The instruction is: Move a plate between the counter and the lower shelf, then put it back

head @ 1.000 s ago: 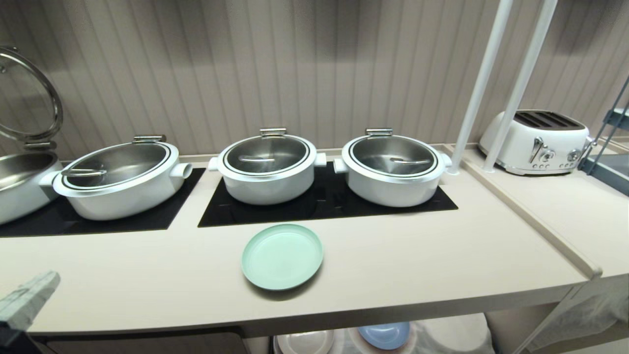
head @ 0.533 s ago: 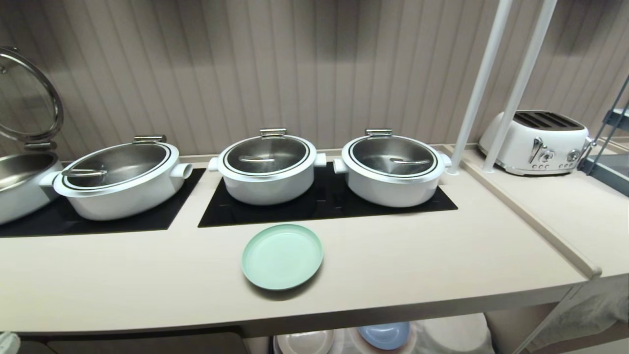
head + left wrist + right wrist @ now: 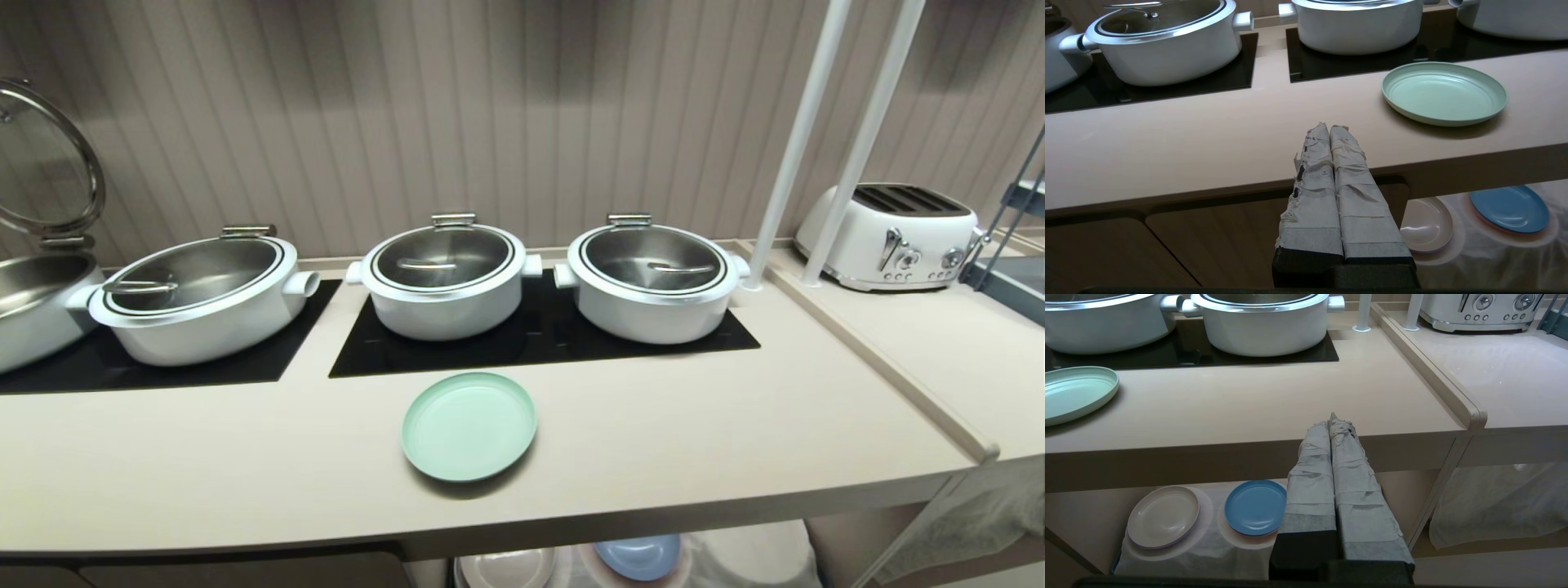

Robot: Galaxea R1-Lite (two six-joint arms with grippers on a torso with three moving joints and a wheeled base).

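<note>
1. Left arm drops out of the head view since a second ago; it showed at the 8 o'clock corner then, and neither arm shows there now. Plate and pots unchanged.
2. Left end effector (image 3: pixel 1329 130): taped fingers pressed together, nothing between them. It sits low in front of the worktop edge, tips aimed at the front lip, so looks like a parked pose, not an approach.
3. Right end effector (image 3: pixel 1332 419): same, fingers together and empty, low before the worktop front, toward the toaster (image 3: pixel 894 233) end.
4. Plate (image 3: pixel 469 425): flat, rim up, on the worktop (image 3: pixel 694 425), just at 6 o'clock of the black cooktop panel (image 3: pixel 539 343) and near the front edge. Close to the lip, so a rim pinch from the front should be easy and it stays clear of the pots.
5. Middle pot (image 3: pixel 445 280) and right pot (image 3: pixel 653 282) stand at the plate's 12 and 1 o'clock, apart from it; oval pot (image 3: pixel 196 298) is at 10 o'clock.
6. Lower shelf (image 3: pixel 1208 547): cloth-draped board under the worktop, holding a beige-grey plate (image 3: pixel 1163 516) and a blue plate (image 3: pixel 1255 507) side by side; no green plate there.
7. Judgement: plate back on the worktop, both arms idle, so either the cycle is complete or not yet begun.
</note>
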